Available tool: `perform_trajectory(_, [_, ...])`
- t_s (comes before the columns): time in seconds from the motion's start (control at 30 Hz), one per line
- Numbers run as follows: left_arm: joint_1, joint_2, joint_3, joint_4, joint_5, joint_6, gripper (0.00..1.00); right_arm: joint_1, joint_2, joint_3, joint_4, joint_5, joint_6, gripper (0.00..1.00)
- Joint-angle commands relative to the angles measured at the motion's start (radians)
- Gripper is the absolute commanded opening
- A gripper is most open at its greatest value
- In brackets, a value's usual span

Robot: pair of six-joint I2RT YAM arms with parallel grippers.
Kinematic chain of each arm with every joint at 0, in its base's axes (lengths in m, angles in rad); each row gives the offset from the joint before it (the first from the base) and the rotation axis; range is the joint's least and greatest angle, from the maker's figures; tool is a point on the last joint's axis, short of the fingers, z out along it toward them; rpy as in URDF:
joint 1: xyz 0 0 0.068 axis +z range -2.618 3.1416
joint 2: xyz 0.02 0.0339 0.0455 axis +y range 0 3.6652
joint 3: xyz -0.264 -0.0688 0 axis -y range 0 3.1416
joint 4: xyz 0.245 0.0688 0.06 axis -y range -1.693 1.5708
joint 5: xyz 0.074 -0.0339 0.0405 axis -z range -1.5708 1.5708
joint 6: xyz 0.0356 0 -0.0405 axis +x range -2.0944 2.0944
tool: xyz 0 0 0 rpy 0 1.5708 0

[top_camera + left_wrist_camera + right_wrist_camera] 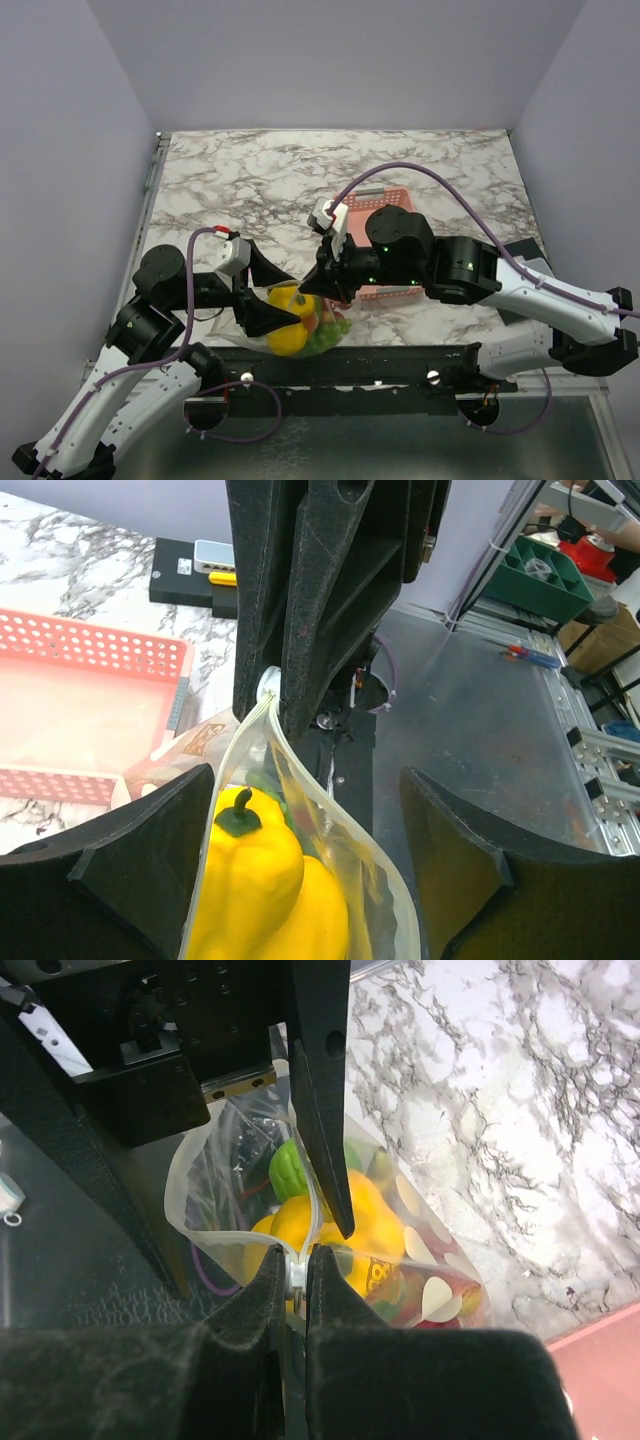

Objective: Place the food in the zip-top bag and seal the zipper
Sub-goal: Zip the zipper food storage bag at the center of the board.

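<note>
Currently, the right gripper (296, 1265) is clamped tight on one end of the zipper (235, 1234). The left gripper (305, 775) stands wide apart, straddling the zip-top bag (440, 1280) and gripping nothing. The food (250, 870) sits inside, at the near edge of the table (250, 180), left of the pink basket (90, 645).

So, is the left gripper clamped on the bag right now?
No, the left gripper is open: its fingers stand wide apart with the zip-top bag between them.
</note>
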Motion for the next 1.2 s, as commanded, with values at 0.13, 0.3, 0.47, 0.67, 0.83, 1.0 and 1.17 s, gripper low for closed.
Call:
perform_trajectory(0.13, [-0.007, 0.017, 0.049, -0.093, -0.085, 0.048, 0.77, 0.005, 0.026, 0.052, 0.031, 0.078, 0.058, 0.01])
perform_trajectory(0.3, [-0.008, 0.024, 0.05, -0.127, -0.136, 0.066, 0.7, 0.006, 0.037, 0.06, 0.034, 0.114, 0.08, 0.01])
perform_trajectory(0.47, [-0.013, 0.03, 0.047, -0.142, -0.168, 0.076, 0.62, 0.006, 0.04, 0.066, 0.038, 0.121, 0.097, 0.01])
perform_trajectory(0.67, [-0.019, 0.03, 0.056, -0.17, -0.22, 0.092, 0.55, 0.007, 0.025, 0.07, 0.047, 0.128, 0.109, 0.01])
perform_trajectory(0.83, [-0.026, 0.035, 0.07, -0.199, -0.274, 0.11, 0.38, 0.005, 0.021, 0.068, 0.042, 0.14, 0.111, 0.01])
perform_trajectory(1.0, [-0.033, 0.035, 0.078, -0.208, -0.287, 0.123, 0.06, 0.006, 0.013, 0.056, 0.05, 0.142, 0.113, 0.01])
perform_trajectory(1.17, [-0.037, 0.03, 0.086, -0.208, -0.255, 0.13, 0.0, 0.006, 0.007, 0.043, 0.052, 0.14, 0.113, 0.01])
